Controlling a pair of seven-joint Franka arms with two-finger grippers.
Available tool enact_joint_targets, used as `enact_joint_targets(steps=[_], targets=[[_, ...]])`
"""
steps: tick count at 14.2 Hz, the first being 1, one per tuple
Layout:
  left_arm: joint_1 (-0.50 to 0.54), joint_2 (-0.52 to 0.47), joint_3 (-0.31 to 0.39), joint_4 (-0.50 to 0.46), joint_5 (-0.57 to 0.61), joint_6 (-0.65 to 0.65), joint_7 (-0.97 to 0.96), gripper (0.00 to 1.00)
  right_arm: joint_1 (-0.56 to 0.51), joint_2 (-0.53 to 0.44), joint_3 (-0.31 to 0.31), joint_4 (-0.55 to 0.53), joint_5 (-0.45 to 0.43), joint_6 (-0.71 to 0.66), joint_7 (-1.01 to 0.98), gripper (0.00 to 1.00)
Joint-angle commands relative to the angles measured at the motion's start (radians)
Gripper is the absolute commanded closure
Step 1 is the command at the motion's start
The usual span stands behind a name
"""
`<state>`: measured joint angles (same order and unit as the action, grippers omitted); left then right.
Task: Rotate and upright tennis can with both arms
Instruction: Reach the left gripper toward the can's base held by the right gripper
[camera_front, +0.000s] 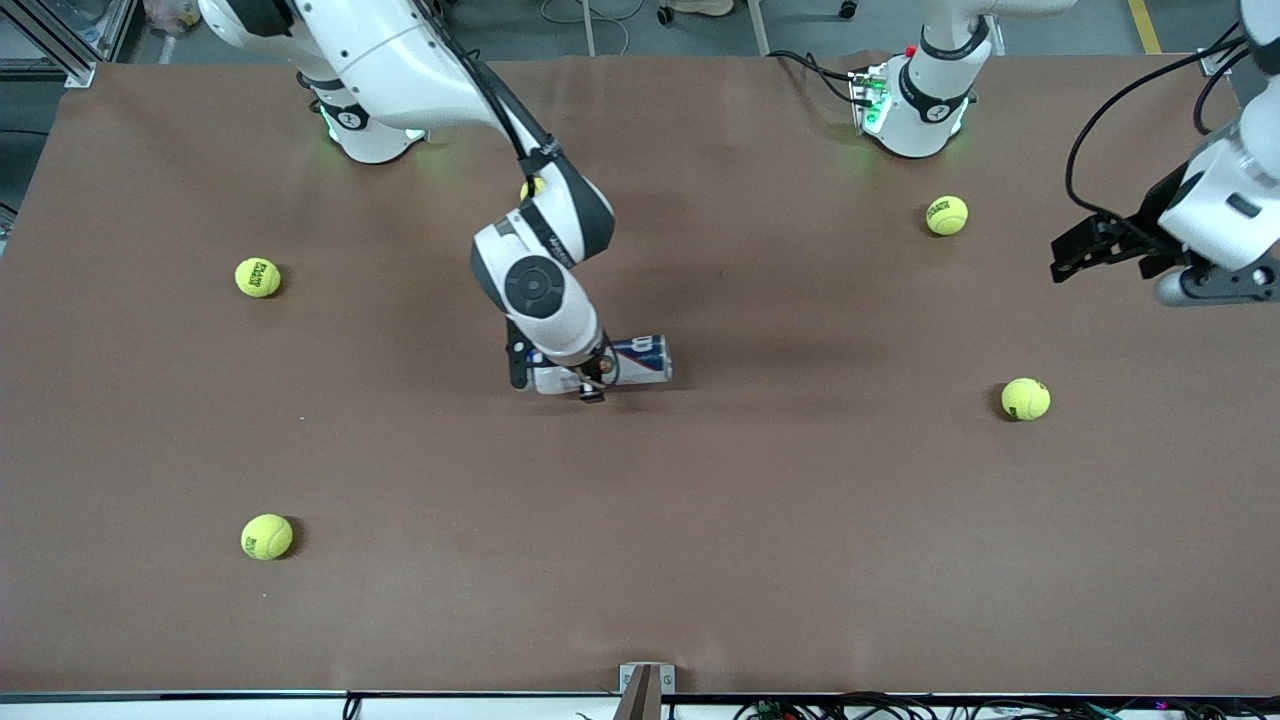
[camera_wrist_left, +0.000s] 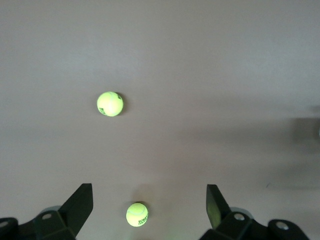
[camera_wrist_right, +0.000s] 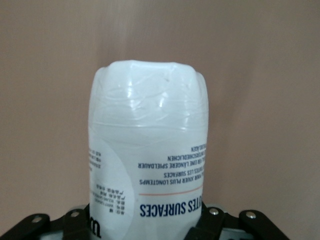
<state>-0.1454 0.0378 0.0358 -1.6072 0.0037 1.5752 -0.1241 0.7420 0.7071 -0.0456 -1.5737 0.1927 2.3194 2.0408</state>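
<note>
The tennis can (camera_front: 640, 362) is held on its side just above the middle of the brown table (camera_front: 760, 520), its navy and white label showing. My right gripper (camera_front: 565, 380) is shut on the can's end that points toward the right arm's end of the table, reaching down from above. In the right wrist view the can (camera_wrist_right: 150, 145) fills the middle, with its rounded clear end pointing away and the right gripper (camera_wrist_right: 146, 226) pressed against both its sides. My left gripper (camera_front: 1085, 250) waits open in the air over the left arm's end of the table, and the left wrist view shows the left gripper (camera_wrist_left: 149, 200) holding nothing.
Several yellow-green tennis balls lie scattered: one (camera_front: 946, 215) near the left arm's base, one (camera_front: 1025, 398) nearer the front camera, two (camera_front: 258, 277) (camera_front: 267, 536) toward the right arm's end. Two balls (camera_wrist_left: 110, 103) (camera_wrist_left: 137, 214) show under the left gripper.
</note>
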Motion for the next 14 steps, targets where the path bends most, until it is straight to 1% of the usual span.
enact_joint_targets(steps=[1,3,4,7,9,11,13,14], targets=[[-0.029,0.077,-0.03,0.053,-0.008,-0.01,-0.057,0.0,0.059,0.133,-0.033,0.2,-0.057,-0.017,0.123,0.38],[-0.061,0.114,-0.051,0.059,-0.01,-0.006,-0.092,0.0,0.08,0.199,-0.033,0.286,-0.126,-0.02,0.232,0.38],[-0.078,0.138,-0.06,0.059,-0.042,0.003,-0.103,0.0,0.1,0.239,-0.033,0.334,-0.143,-0.02,0.267,0.38],[-0.083,0.212,-0.063,0.059,-0.238,0.023,-0.107,0.0,0.137,0.31,-0.04,0.435,-0.156,-0.021,0.321,0.38],[-0.077,0.246,-0.063,0.055,-0.386,0.067,-0.107,0.0,0.158,0.322,-0.051,0.452,-0.16,-0.02,0.335,0.37],[-0.069,0.308,-0.063,0.047,-0.519,0.12,-0.106,0.0,0.162,0.322,-0.051,0.455,-0.16,-0.02,0.335,0.33],[-0.065,0.381,-0.063,0.044,-0.617,0.152,-0.091,0.0,0.162,0.322,-0.053,0.455,-0.164,-0.02,0.326,0.07],[-0.065,0.414,-0.063,0.038,-0.664,0.178,-0.083,0.0,0.162,0.322,-0.051,0.455,-0.189,-0.02,0.322,0.0]])
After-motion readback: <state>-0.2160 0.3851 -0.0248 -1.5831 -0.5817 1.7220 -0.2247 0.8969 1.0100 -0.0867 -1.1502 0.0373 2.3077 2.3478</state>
